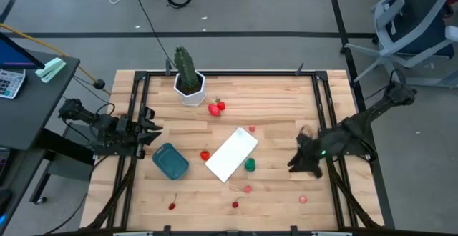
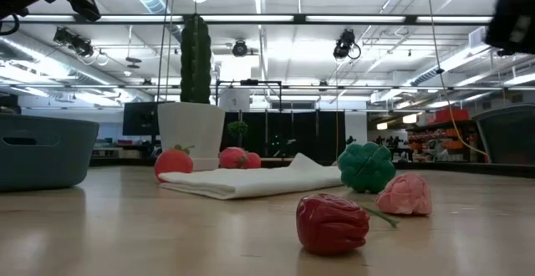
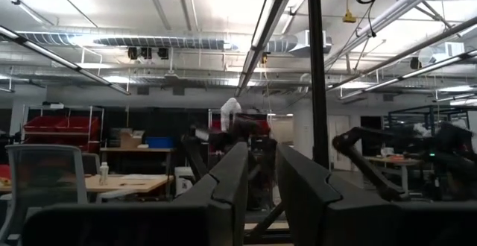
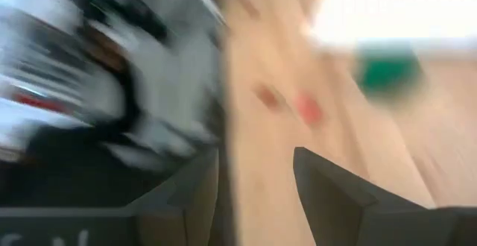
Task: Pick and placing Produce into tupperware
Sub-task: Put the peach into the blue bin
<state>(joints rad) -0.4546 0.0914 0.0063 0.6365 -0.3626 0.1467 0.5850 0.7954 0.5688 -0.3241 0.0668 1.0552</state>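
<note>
The teal tupperware point(image 1: 170, 161) stands on the wooden table, left of a flat white panel point(image 1: 231, 154). The produce lies scattered: two red strawberries point(image 1: 216, 107) by the cactus pot, a green piece point(image 1: 249, 165) at the panel's near right side, and small red and pink pieces point(image 1: 235, 204) toward the near edge. In the low view a red piece point(image 2: 332, 223) and a pink one point(image 2: 405, 194) lie closest. My left gripper point(image 1: 156, 132) hovers at the table's left edge, narrowly open point(image 3: 261, 173) and empty. My right gripper point(image 1: 295, 163) hangs open point(image 4: 256, 168) and empty above the table's right part, tilted down.
A green cactus in a white hexagonal pot point(image 1: 189, 87) stands at the far left part of the table. Black frame rails point(image 1: 320, 114) run along the table's left and right sides. A pink piece point(image 1: 303, 199) lies near my right gripper. Bare wood shows between the panel and the right rail.
</note>
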